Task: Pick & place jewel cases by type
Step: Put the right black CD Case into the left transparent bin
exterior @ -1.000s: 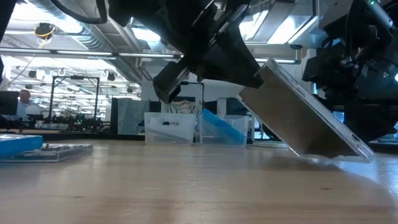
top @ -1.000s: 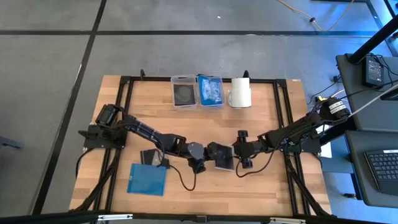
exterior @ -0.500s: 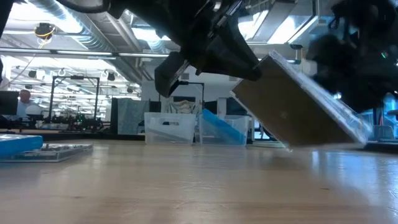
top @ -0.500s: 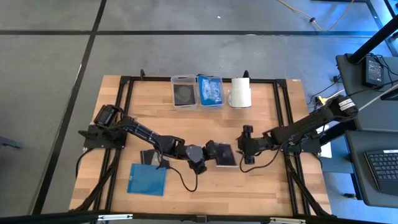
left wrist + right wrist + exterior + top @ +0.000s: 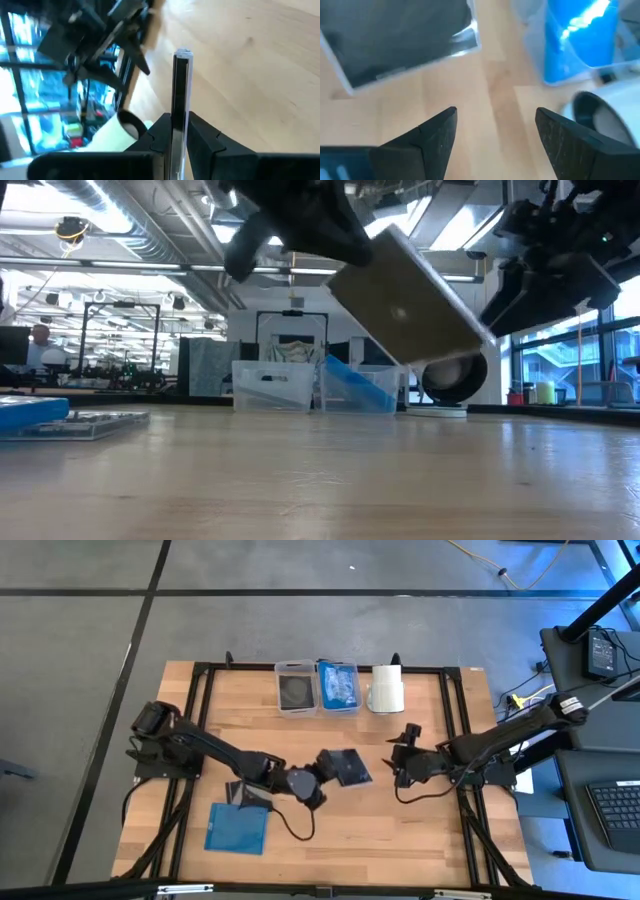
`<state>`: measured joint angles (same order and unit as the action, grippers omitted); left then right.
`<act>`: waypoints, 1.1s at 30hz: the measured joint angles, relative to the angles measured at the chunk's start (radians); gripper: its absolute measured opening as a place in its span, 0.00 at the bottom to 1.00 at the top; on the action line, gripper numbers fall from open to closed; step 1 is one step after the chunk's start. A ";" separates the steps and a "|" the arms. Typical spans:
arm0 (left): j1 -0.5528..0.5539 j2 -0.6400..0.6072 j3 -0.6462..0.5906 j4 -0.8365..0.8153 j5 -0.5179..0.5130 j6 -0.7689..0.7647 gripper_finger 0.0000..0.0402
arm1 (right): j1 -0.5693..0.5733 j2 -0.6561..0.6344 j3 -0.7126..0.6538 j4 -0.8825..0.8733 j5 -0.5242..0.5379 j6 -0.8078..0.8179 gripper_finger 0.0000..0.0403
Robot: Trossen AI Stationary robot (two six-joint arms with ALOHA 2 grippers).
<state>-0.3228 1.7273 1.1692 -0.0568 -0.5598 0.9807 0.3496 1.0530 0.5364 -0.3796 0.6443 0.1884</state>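
My left gripper is shut on a dark grey jewel case, which is up in the air and tilted over the table's middle. My right gripper is open, a little to the right of the case, touching nothing. A blue case lies flat near the table's near left edge. Another dark case lies flat beside it, partly under my left arm. The far bins hold a dark case and a blue case. My left gripper pinches the dark case between its two fingers at one edge, one finger on each flat face. The fingers come from the table's left side. The case is lifted clear of the table, with its free edge lower than the held one.
Two clear bins stand side by side at the table's far edge. A white roll lies to their right. Bare wood spreads across the near middle and right of the table. A black frame borders the table.
My left gripper has risen and swung the dark case toward the far edge. The case's lower edge, which was on the table, is now lifted clear. My right gripper has drawn back from the case toward the table's right and far edge.
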 joint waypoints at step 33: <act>0.315 -0.309 0.000 -0.663 -0.203 -0.429 0.09 | -0.001 -0.107 -0.001 -0.044 0.134 0.079 0.68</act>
<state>-0.0080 1.4180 1.1690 -0.7194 -0.7632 0.5522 0.3489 0.9463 0.5358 -0.4240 0.7780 0.2676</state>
